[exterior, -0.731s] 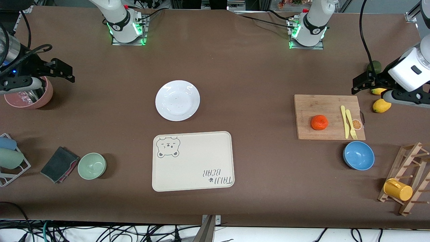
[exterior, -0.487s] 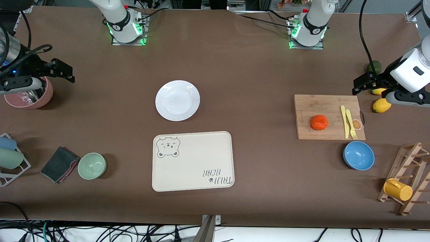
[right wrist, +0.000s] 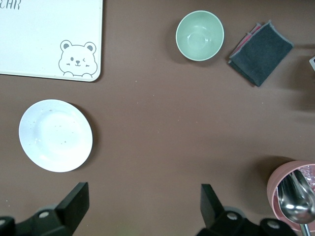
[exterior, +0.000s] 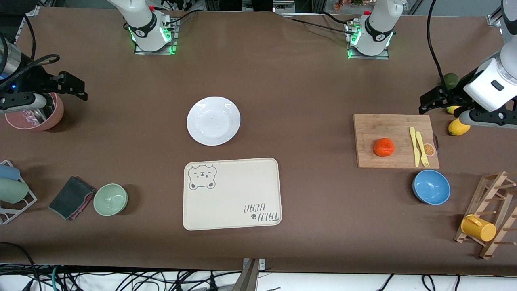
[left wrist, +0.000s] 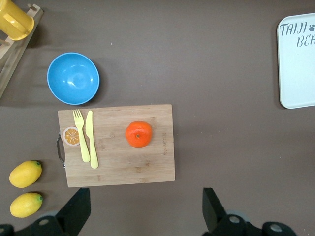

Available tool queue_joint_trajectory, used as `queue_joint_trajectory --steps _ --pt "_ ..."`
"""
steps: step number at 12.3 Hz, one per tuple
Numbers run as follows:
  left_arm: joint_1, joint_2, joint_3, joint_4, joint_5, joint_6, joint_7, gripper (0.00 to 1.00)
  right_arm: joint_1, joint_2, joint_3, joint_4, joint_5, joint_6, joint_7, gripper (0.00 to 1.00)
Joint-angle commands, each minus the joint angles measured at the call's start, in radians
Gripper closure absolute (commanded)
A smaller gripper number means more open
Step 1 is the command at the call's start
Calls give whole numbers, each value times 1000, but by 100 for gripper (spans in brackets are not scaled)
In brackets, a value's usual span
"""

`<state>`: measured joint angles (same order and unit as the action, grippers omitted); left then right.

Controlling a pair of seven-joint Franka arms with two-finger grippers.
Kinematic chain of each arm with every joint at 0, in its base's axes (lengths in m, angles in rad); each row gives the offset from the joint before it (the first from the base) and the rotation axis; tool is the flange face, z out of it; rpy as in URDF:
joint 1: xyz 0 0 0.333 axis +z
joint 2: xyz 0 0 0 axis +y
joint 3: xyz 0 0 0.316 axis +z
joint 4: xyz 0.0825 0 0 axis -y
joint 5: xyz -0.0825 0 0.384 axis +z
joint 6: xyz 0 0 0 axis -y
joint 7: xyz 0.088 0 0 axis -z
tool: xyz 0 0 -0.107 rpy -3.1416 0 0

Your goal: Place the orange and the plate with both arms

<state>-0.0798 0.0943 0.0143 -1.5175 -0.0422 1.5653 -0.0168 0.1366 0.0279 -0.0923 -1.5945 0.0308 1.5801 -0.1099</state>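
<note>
The orange sits on a wooden cutting board toward the left arm's end of the table. It also shows in the left wrist view as the orange, mid-board. My left gripper hangs open and empty over bare table just off the board's edge, near the lemons; in the wrist view the left gripper has its jaws wide apart. The white plate lies near the table's middle. My right gripper hangs open and empty over the table beside a pink bowl, well away from the plate.
A beige bear tray lies nearer the camera than the plate. Yellow cutlery rests on the board. A blue bowl, two lemons, a mug rack, a green bowl, a dark cloth and the pink bowl stand around.
Both grippers have drifted only slightly. Nothing on the table has moved.
</note>
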Motion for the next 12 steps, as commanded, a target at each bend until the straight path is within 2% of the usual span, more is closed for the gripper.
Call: queue_joint_trajectory --steps 1,10,12 --pt "14 2 0 14 21 -10 24 0 -2 -13 6 -10 -11 8 13 0" --pt "26 2 -4 11 24 -19 61 0 0 -20 13 -48 -6 43 16 0" --pt "26 2 -4 10 24 -19 61 0 1 -31 17 -97 -5 90 16 0"
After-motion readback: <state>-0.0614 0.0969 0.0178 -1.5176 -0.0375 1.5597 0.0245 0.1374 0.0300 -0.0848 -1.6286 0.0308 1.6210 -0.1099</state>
